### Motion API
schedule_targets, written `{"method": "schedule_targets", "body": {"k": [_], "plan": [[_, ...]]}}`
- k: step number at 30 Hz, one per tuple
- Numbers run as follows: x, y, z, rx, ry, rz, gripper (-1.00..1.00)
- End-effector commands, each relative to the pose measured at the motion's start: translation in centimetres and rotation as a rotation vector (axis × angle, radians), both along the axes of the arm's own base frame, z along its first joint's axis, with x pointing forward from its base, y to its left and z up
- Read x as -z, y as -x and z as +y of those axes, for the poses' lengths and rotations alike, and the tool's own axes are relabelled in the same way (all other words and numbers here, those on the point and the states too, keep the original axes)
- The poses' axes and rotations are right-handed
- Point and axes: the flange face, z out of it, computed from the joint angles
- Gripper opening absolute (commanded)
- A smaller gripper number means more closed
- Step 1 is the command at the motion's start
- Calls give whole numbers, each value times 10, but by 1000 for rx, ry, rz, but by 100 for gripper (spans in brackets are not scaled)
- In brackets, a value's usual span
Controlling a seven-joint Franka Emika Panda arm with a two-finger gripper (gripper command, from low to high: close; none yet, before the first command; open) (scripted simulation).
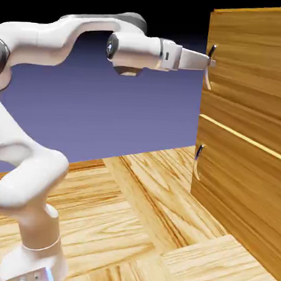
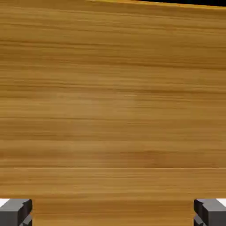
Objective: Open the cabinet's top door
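Behind the spread gripper (image 1: 209, 62), blue-violet (image 1: 104, 107) is seen; the upright top handle (image 1: 209, 68) is partly hidden by it, any grip unclear.

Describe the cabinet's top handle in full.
The top handle is a slim, curved bar, apparently metal, dark at its upper end and pale silver below. It stands upright near the left edge of the upper wood-grain door in the exterior view. The gripper reaches its upper part; whether they touch is unclear. The hand view doesn't show the handle.
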Motion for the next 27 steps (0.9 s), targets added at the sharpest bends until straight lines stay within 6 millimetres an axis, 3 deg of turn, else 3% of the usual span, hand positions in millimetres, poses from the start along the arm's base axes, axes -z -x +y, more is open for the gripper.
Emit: {"method": "schedule_targets", "body": {"k": [1,11,25,27], "plan": [[0,-2,4,-1,1,-10,0],[13,-25,55,-15,1,-83,0],[62,-72,140,-56,-29,-114,0],[62,-81,140,-56,-27,-114,0]]}}
